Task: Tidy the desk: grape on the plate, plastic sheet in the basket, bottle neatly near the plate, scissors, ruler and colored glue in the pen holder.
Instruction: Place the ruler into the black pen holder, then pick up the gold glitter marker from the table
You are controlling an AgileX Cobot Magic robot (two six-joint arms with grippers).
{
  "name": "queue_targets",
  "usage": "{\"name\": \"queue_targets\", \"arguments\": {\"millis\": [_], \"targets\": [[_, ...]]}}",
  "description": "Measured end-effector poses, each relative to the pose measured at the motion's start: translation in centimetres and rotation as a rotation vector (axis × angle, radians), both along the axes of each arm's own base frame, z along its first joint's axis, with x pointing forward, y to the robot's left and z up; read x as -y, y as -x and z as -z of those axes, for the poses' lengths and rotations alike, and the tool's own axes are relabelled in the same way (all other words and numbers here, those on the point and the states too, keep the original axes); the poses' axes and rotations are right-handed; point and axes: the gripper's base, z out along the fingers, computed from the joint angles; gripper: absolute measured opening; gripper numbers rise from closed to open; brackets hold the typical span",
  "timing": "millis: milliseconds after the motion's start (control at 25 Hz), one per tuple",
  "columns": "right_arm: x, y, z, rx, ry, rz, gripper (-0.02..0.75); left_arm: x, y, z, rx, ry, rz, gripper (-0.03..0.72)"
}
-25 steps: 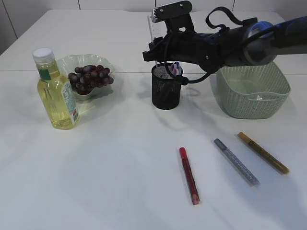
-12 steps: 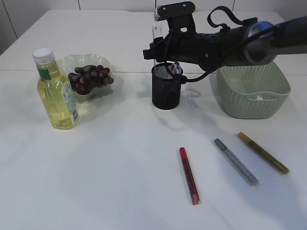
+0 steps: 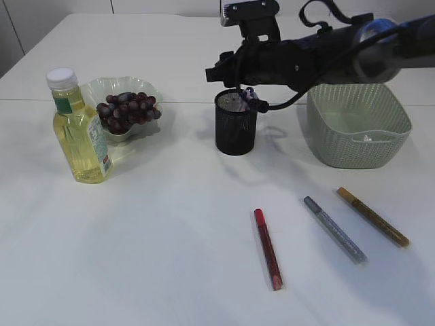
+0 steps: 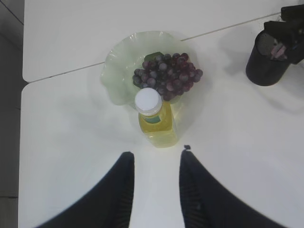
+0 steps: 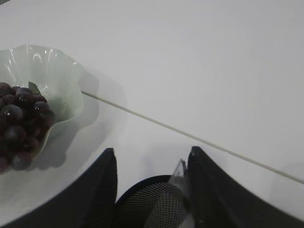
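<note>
Grapes (image 3: pixel 128 110) on plate (image 3: pixel 98 88), bottle (image 3: pixel 78 129) upright beside

White tables (image 3: pixel 136 258) pushed together meet at thin seams, with grey floor (image 4: pixel 9 71) beyond their edges.

Desk colours
Dark purple grapes (image 3: pixel 128 109) on pale green plate (image 3: pixel 102 88); yellow bottle (image 3: pixel 80 136), white cap; black mesh pen holder (image 3: pixel 236 125); sage woven basket (image 3: pixel 358 129); 3 glue pens: red (image 3: pixel 268 248), silver (image 3: pixel 334 229), gold (image 3: pixel 373 216).
</note>
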Motion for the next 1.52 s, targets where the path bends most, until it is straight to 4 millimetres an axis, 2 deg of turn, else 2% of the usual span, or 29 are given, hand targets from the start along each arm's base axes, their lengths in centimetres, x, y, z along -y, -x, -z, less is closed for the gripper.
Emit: {"name": "queue_targets", "arguments": {"millis": [280,560,720,960,1280,1520], "targets": [[0.8,1.9,-5.1,-0.041,-0.010,0.017,0.385,0.0,0.0,0.0,0.000,0.000,0.000,0.240],[2.2,5.3,-11.0,-0.096,0.005,0.024,0.384,0.0,0.0,0.0,0.000,0.000,0.000,0.240],[2.9,6.9,-12.9,-0.138,0.023,0.027,0.384,0.0,0.0,0.0,0.003,0.001,0.001,0.240],[3.8,9.0,-13.5,-0.343,0.109,0.035,0.385,0.2,0.1,0.0,-0.007,0.023,0.013,0.240],[5.3,11.9,-11.9,-0.711,0.293,0.059,0.384,1.3,-1.4,1.5,-0.062,0.011,0.019,0.240],[5.7,11.9,-11.5,-0.734,0.350,0.079,0.384,2.1,-2.4,2.7,-0.107,0.003,0.025,0.240]]}}
